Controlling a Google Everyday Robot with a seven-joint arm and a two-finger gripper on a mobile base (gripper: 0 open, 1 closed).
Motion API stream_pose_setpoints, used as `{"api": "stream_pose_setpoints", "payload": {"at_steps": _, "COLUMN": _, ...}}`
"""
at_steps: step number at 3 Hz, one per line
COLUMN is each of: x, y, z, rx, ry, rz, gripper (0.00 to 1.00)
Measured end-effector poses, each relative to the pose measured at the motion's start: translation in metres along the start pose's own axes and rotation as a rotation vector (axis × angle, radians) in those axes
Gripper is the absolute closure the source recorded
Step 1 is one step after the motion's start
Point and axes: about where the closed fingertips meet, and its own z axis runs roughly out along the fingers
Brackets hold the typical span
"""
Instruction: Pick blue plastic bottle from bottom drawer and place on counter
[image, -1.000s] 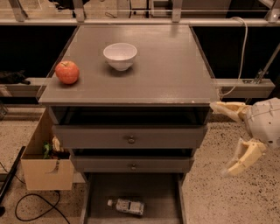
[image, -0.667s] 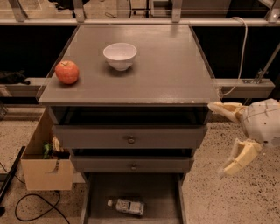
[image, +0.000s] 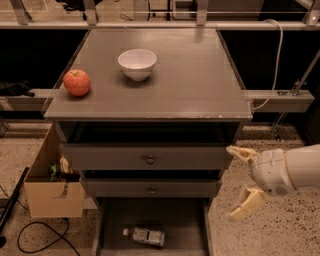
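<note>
Claw (image: 243, 180): spread wide and empty, one finger above the other. It hangs off the right side of the cabinet, level with the two knobbed drawers, above the target and well apart from it.

Blue plastic bottle (image: 145, 236): lies on its side on the dark floor of the bottom drawer (image: 185, 222), which stands pulled out. The white cap points left and the label faces up. It rests left of the drawer's middle, touching neither side wall as far as I can see.

Counter (image: 200, 80): carries a white bowl (image: 137, 63) and a red apple (image: 76, 82), both on the left half. I would set down on the right half, away from both.

Handling (my judgement):
- Small, thin-walled plastic, so likely light. I cannot tell how full it is.
- A round body lying flat will roll if nudged from one side only.
- The walls will give under a hard squeeze, and the label surface is probably slick.

Hold: come down from above and in from the front, under the drawer fronts. Place the fingers across the body's short axis at the label, mid-length, not at the tapering cap end. Squeeze moderately. Grasp not yet made.
</note>
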Motion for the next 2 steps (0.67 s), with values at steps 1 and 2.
{"api": "stream_pose_setpoints", "payload": {"at_steps": 1, "x": 0.041, "y": 0.01, "z": 0.033, "rx": -0.008, "ry": -0.007, "rz": 0.027, "gripper": 0.0}}
{"api": "stream_pose_setpoints", "payload": {"at_steps": 2, "x": 0.08, "y": 0.01, "z": 0.074, "rx": -0.067, "ry": -0.049, "rz": 0.038, "gripper": 0.0}}
